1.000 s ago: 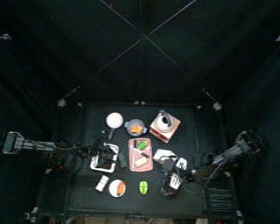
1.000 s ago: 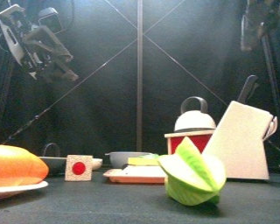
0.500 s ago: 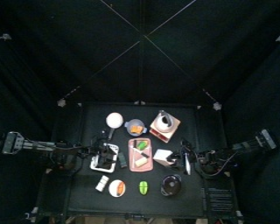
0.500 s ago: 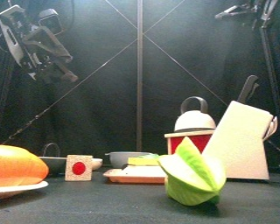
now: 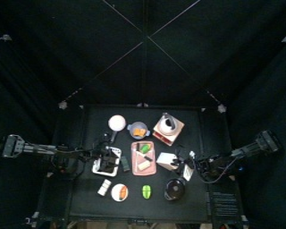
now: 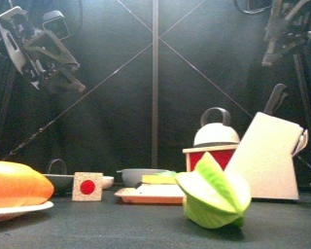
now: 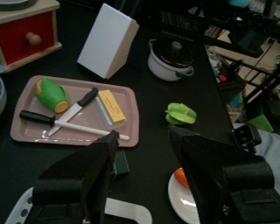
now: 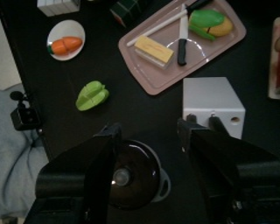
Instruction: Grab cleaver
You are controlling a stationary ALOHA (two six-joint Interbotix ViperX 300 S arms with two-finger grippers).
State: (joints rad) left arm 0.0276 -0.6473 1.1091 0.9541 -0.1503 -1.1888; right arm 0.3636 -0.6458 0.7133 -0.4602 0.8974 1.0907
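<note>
Hovering left of the pink tray (image 5: 142, 159), left gripper (image 7: 145, 157) stands open, empty. Cleaver handle (image 6: 274, 97) sticks out of white knife block (image 6: 263, 156), left of right gripper (image 8: 164, 140); its jaws spread wide, nothing held.

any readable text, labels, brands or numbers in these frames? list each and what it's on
None readable.
Small white card near the table's front: a plain red dot, no lettering.
White knife block: blank face.
Red-fronted box: only a round knob, no label.
Black pot: no marking visible.
</note>
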